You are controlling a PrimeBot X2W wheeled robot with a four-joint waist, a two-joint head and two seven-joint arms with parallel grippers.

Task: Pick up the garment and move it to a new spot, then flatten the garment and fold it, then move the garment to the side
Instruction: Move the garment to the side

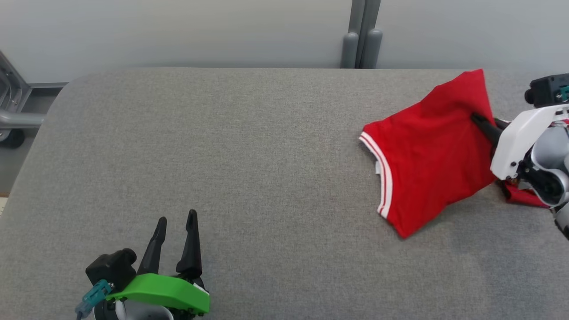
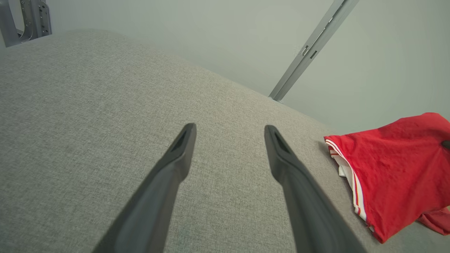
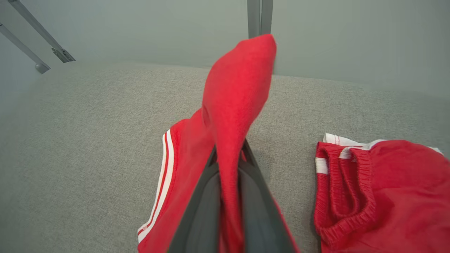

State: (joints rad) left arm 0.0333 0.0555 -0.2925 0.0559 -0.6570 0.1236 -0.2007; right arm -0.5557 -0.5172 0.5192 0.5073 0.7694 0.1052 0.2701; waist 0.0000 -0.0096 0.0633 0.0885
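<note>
Barely begun — right tool (image 1: 482, 122) pinches a fold of the red garment (image 1: 426, 155), left tool (image 1: 177, 216) gapes empty — moving, flattening, folding remain.

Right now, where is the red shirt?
In the head view the red shirt is on the right side of the grey table, near its far edge, with a fold pinched between the right fingers.

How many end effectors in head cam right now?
2: left end effector lower left, open over the grey table; right end effector at the right edge, shut on the red garment.
</note>
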